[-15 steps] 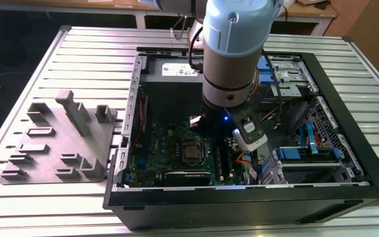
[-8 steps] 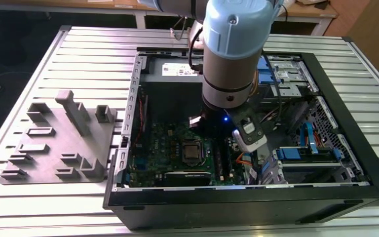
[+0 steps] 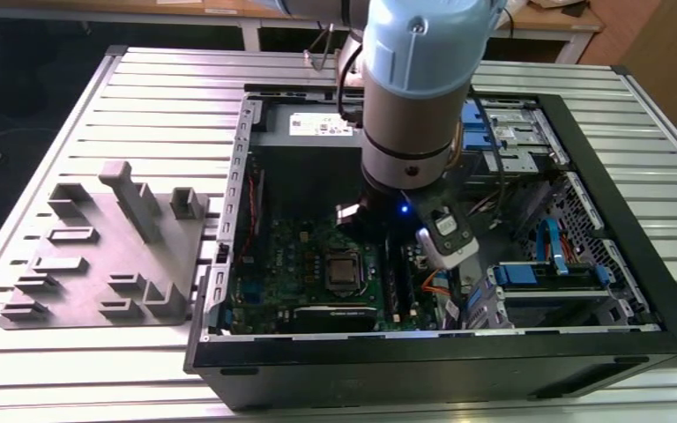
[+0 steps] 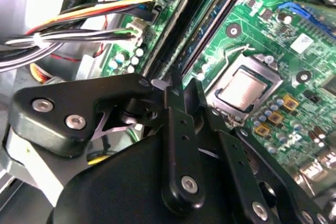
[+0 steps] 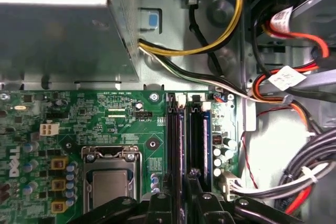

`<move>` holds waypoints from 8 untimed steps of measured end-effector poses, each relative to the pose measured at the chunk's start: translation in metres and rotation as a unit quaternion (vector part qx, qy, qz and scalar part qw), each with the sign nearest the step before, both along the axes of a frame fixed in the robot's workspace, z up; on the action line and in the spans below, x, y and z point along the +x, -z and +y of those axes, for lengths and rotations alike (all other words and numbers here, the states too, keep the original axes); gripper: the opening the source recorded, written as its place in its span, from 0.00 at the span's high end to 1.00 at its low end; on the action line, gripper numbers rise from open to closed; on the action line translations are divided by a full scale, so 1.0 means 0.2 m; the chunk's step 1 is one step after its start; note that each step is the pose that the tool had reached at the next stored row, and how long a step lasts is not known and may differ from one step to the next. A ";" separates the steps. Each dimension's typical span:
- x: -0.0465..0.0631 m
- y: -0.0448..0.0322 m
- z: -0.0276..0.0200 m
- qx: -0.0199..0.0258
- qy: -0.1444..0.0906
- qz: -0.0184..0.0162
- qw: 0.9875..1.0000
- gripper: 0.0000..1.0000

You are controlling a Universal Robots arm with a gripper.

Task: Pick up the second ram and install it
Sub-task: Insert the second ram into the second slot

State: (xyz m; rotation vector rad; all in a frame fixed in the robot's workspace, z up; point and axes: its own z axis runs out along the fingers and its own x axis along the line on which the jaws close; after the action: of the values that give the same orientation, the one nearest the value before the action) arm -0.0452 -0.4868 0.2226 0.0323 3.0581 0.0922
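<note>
The second ram (image 5: 181,140) is a thin dark stick standing on edge in the motherboard slot nearest the processor socket (image 5: 107,184). It shows again as a dark strip (image 4: 212,22) running away from my fingertips. My gripper (image 5: 179,179) straddles one end of it, with a black finger close on each side, and the jaws are not yet shut on the stick. In the second wrist view the gripper (image 4: 185,85) sits right at the slot's end. In the exterior view my arm (image 3: 415,115) reaches down into the open computer case (image 3: 433,352).
A neighbouring slot (image 5: 205,135) lies beside the stick, away from the socket. Bundled cables (image 5: 294,177) crowd that side. A grey tray (image 3: 109,256) with upright blocks rests on the slatted table at the exterior view's left. Blue drive brackets (image 3: 550,273) sit inside the case.
</note>
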 end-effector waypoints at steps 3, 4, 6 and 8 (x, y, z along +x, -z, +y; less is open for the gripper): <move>0.00 -0.060 0.000 0.000 0.000 0.000 1.000 0.78; 0.00 -0.082 0.000 0.000 0.000 0.000 1.000 0.78; 0.00 -0.126 0.000 0.000 0.000 0.000 1.000 0.78; 0.00 -0.153 0.000 0.000 0.000 0.000 1.000 0.78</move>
State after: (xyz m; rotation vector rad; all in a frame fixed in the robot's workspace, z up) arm -0.0452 -0.4868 0.2531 0.0323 3.0580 0.0923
